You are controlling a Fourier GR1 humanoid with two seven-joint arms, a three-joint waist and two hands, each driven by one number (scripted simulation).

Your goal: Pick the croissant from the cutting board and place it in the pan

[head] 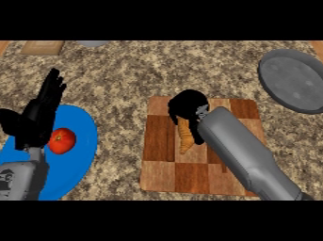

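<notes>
— What lies nearest on the speckled granite counter?

— At the near left, a blue plate carrying a red tomato. The left hand stands over its left edge, fingers straight and up, holding nothing.

— And the middle?

— A checkered wooden cutting board. The croissant lies on it, and the right hand is curled down over its far end, fingers closed round it.

— Farther off?

— The grey pan sits at the far right, well apart from the board. At the far edge, a small wooden block and part of a grey object.
</notes>
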